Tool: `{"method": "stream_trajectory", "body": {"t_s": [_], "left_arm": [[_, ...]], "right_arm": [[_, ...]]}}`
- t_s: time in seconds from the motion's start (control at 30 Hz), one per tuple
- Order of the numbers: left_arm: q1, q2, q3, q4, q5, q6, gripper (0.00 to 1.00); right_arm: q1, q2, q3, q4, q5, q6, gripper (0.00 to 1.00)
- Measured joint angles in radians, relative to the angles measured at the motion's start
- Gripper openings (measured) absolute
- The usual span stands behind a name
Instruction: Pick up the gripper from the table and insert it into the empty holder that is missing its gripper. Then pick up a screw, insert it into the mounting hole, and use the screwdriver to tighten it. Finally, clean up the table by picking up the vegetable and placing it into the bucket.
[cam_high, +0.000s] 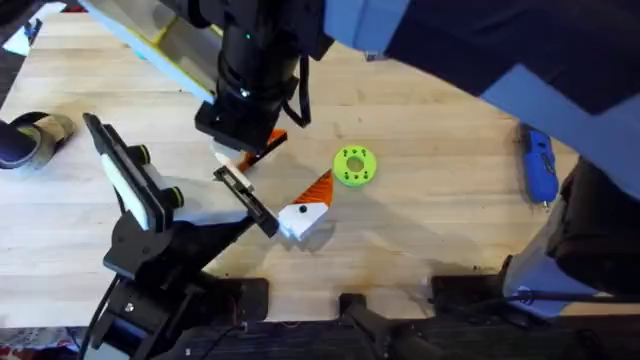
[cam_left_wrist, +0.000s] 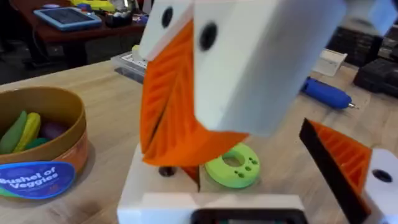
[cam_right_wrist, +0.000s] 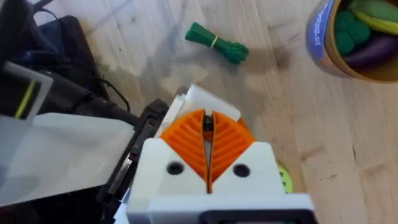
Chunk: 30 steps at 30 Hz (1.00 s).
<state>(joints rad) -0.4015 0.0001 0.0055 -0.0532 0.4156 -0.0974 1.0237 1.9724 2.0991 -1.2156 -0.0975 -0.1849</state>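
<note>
The right claw (cam_high: 252, 150) is held over the table (cam_high: 430, 230), left of the lime-green ring. Its orange pads (cam_right_wrist: 230, 140) are pressed shut, and it cannot be told if anything is held. The left claw is open. The ring (cam_high: 354, 166) is seen further right, and the screwdriver (cam_high: 538, 165) at the far right.
</note>
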Motion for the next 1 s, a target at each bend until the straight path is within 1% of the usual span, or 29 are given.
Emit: {"method": "stream_trajectory", "body": {"t_s": [0.33,0.37,0.47,0.53,0.57,0.63,0.67,0.7,0.87,1.0], "left_arm": [[0.0,0.001,0.0,-0.002,-0.001,-0.011,0.991],[0.0,0.001,0.0,-0.002,-0.001,-0.011,0.991],[0.0,0.001,0.0,-0.001,-0.001,-0.011,0.991],[0.0,0.001,0.0,-0.001,-0.002,-0.012,0.991],[0.0,0.001,0.0,-0.001,-0.002,-0.012,0.991],[0.0,0.001,0.0,-0.001,-0.003,-0.012,0.991],[0.0,0.0,0.0,-0.001,-0.004,-0.012,0.991],[0.0,0.0,0.0,0.0,-0.004,-0.011,0.991],[0.0,0.0,0.0,0.0,-0.003,-0.007,0.991],[0.0,0.0,0.0,0.0,-0.002,-0.007,0.991]], "right_arm": [[-0.001,0.017,0.0,-0.018,-0.005,-0.003,0.006],[-0.001,0.017,0.0,-0.019,-0.004,-0.004,0.034],[-0.001,0.017,0.0,-0.018,-0.002,-0.005,0.341],[-0.007,0.017,0.001,-0.018,0.008,-0.004,0.502],[-0.012,0.017,0.002,-0.018,0.016,-0.004,0.614],[-0.024,0.017,0.006,-0.019,0.025,-0.003,0.801],[-0.031,0.016,0.009,-0.019,0.032,-0.006,0.919],[-0.039,0.015,0.012,-0.021,0.03,-0.005,0.976],[-0.065,-0.015,0.014,-0.076,0.017,-0.003,0.995],[-0.109,-0.068,0.015,-0.135,0.013,-0.003,0.995]]}}
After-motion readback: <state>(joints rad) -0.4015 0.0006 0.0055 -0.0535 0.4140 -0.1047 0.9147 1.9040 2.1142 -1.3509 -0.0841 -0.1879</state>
